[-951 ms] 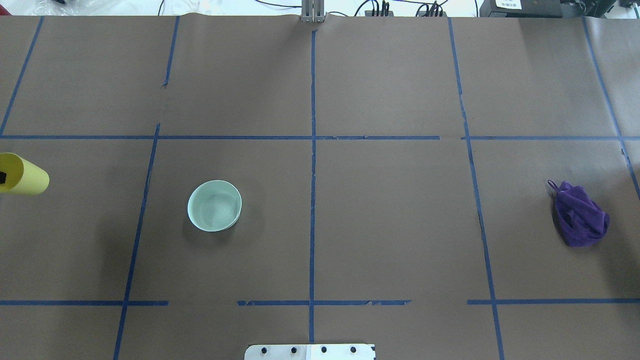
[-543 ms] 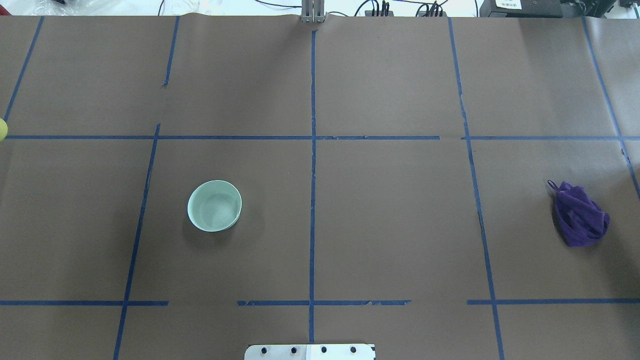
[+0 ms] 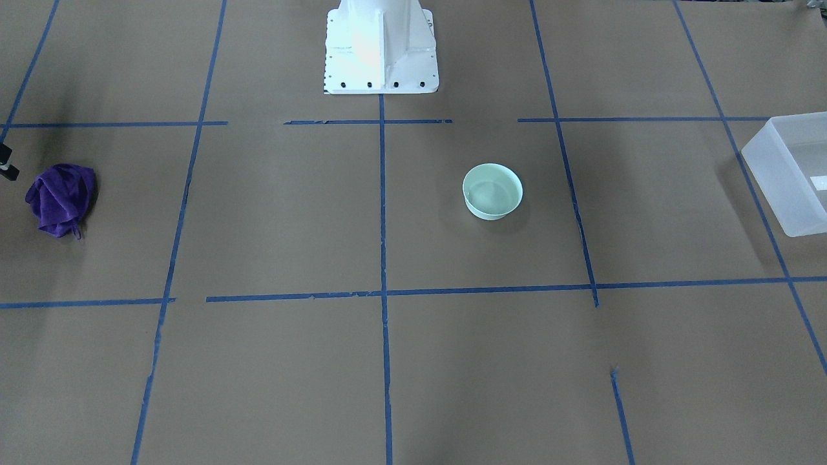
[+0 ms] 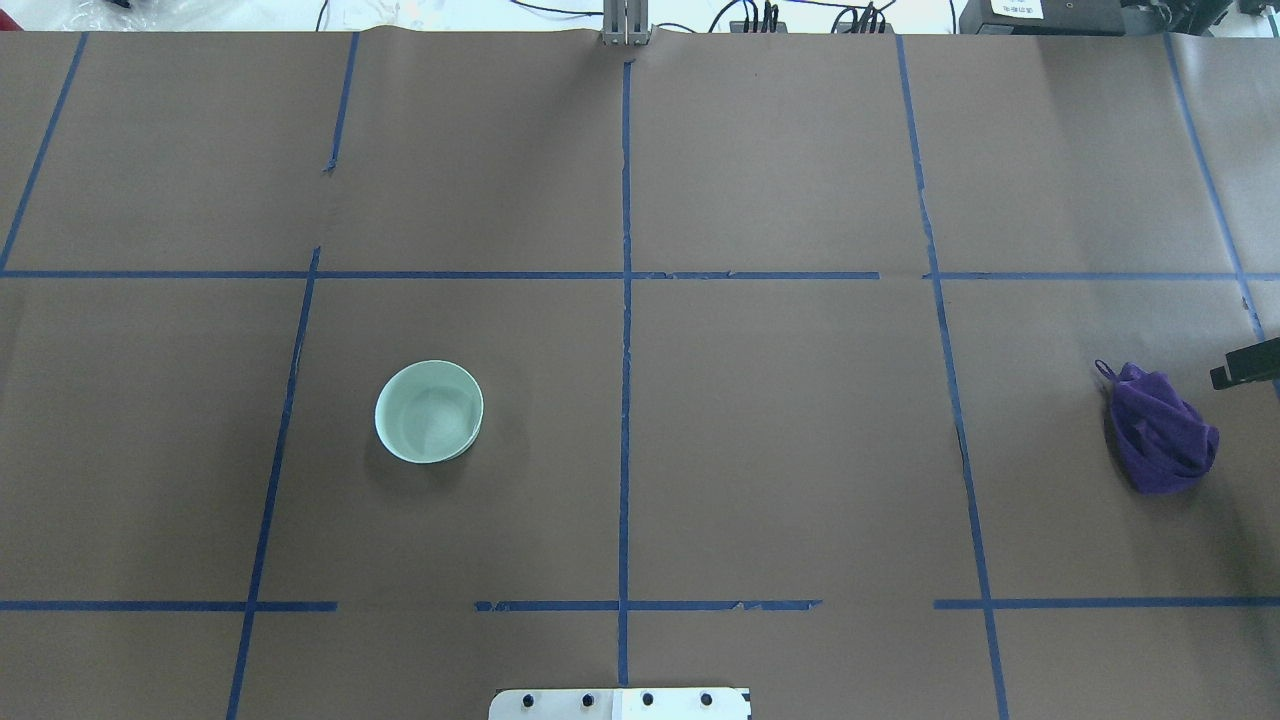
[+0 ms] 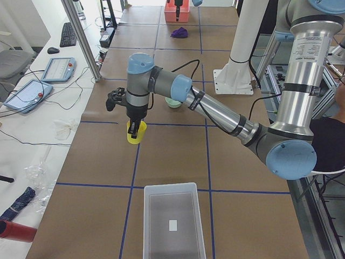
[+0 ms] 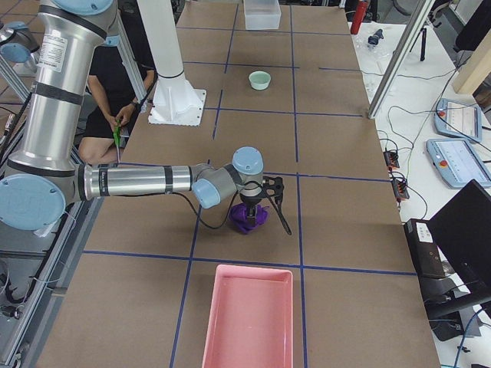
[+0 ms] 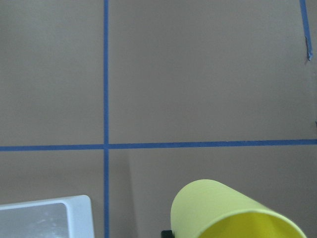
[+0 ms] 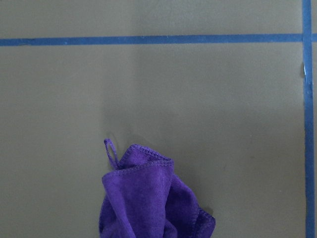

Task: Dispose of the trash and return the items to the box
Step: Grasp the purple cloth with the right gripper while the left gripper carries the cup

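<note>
Left gripper [image 5: 133, 128]: hangs over the brown paper with its fingers pointing down. It is clamped on the rim of the yellow cup [image 5: 136, 134], with one dark finger inside the mouth. The cup is off the table and tilted. In the left wrist view it sits right under the camera at lower right, mouth toward the lens.

Frosted plastic bin [image 5: 170, 186]: on the table, outboard of the left gripper toward the table's left end. It is near but not beneath the gripper. Only one corner of it shows at the lower left of the wrist view.

Mint-green bowl [image 4: 429, 411]: upright, inboard of the left gripper toward the table's middle, well apart from it.

Right gripper [image 6: 252, 205]: low, directly above the crumpled purple cloth [image 4: 1160, 430]. They do not touch, but cannot tell how far the fingers are spread. The right wrist view shows only cloth and paper, and the overhead view catches just a black part at its right edge.

Pink tray [image 6: 217, 307]: outboard of the right gripper toward the table's right end, near.
</note>
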Action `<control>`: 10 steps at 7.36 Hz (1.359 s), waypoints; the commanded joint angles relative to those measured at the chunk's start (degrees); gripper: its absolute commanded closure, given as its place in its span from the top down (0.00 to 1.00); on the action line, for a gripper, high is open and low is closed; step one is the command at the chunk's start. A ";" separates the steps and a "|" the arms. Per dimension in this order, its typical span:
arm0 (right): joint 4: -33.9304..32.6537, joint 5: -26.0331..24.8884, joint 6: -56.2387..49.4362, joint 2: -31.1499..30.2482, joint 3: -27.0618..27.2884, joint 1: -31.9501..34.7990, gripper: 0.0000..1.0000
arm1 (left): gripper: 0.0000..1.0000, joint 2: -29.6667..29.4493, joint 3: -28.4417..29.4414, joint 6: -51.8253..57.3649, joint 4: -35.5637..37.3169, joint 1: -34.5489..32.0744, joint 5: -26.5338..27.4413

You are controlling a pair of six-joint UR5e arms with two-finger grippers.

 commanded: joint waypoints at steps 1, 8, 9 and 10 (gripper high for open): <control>2.14 -2.07 0.34 -0.18 -2.81 -4.70 1.00 | 0.00 0.45 2.20 8.66 0.55 -4.06 0.30; 2.59 -7.79 4.74 2.45 -3.87 -14.73 0.70 | 0.00 11.42 9.85 14.94 -16.02 -7.43 0.21; 2.50 -7.70 4.65 2.46 -3.96 -14.64 0.28 | 0.00 11.52 10.73 14.94 -16.76 -7.51 0.21; 2.50 -7.44 4.65 2.20 -3.62 -14.47 0.00 | 0.00 11.61 11.00 15.03 -16.77 -7.51 0.30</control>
